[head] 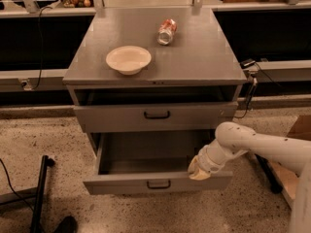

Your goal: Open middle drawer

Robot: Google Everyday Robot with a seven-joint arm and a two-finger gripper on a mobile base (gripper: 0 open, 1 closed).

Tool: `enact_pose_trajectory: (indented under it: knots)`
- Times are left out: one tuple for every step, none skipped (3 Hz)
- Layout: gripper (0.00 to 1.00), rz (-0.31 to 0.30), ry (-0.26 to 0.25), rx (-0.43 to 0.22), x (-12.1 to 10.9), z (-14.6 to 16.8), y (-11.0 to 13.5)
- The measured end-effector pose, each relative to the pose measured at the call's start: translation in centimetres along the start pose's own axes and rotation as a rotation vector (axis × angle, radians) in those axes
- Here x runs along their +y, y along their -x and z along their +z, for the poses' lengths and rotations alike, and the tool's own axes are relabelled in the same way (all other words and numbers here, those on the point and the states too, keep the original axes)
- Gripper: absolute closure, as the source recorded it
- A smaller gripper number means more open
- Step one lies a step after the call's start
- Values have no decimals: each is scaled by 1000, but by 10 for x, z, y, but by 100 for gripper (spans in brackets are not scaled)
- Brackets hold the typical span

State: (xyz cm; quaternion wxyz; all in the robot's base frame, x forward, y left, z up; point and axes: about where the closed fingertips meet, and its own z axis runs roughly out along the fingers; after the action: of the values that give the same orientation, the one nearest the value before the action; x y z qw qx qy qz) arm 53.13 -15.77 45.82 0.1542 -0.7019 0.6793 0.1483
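Note:
The middle drawer [121,182] is the low grey drawer with a small black loop handle [158,184]. It stands pulled out from the grey cabinet, and its wide shallow tray [146,154] shows empty. My gripper [198,171] is at the right part of the drawer's front top edge, touching or just over the rim. My white arm [257,147] comes in from the right. Above it, the taller-fronted drawer [112,118] with the bigger black handle [156,114] is partly open.
On the cabinet top [204,57] sit a cream bowl [128,59] and a can [166,31] lying on its side. A black pole [39,193] and cable lie on the speckled floor at the left. A cardboard box [291,169] is at the right.

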Motion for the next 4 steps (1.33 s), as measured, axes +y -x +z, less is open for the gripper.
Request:
enact_pose_trajectory:
  knots:
    - [52, -59, 9, -4, 8, -20, 12]
    - [27, -67, -9, 0, 7, -36, 23]
    - [29, -56, -33, 23, -8, -37, 27]
    - [54, -33, -90, 51, -38, -29, 29]
